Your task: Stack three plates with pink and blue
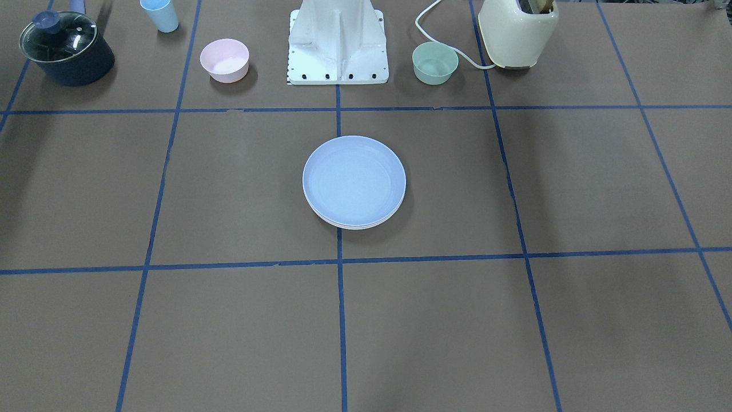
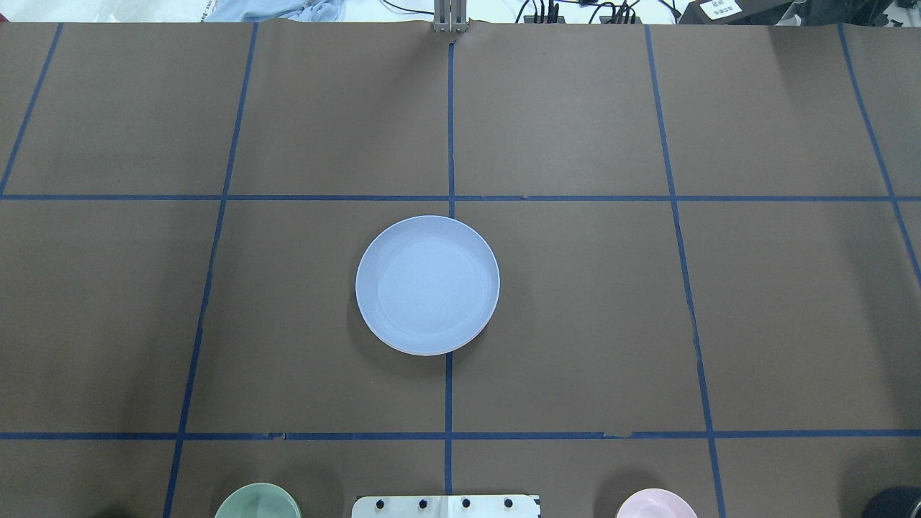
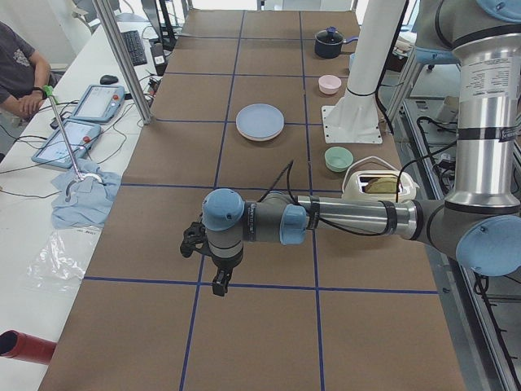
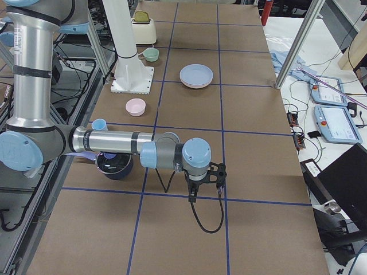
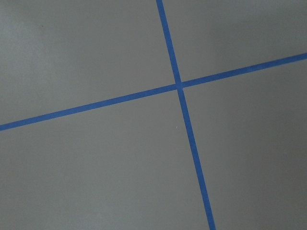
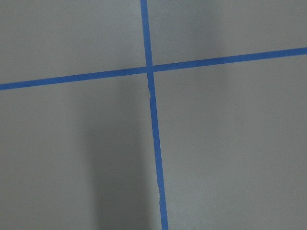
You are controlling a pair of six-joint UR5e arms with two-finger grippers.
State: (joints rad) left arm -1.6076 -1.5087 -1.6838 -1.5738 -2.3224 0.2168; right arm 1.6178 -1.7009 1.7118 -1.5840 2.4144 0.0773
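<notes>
The three plates sit as one stack at the table's middle, with the light blue plate (image 1: pixel 354 180) on top. Pale rims of the lower plates (image 1: pixel 353 226) show under its near edge; their colours are hard to tell apart. The stack also shows in the overhead view (image 2: pixel 427 284) and in both side views (image 3: pixel 260 120) (image 4: pixel 196 75). My left gripper (image 3: pixel 218 285) hangs over bare table far from the stack, and so does my right gripper (image 4: pixel 191 196). Both are open. Both wrist views show only table and blue tape.
Along the robot's side stand a small pink bowl (image 1: pixel 225 59), a small green bowl (image 1: pixel 435 62), a cream toaster (image 1: pixel 517 31), a dark lidded pot (image 1: pixel 66 48), a blue cup (image 1: pixel 160 14) and the white robot base (image 1: pixel 338 46).
</notes>
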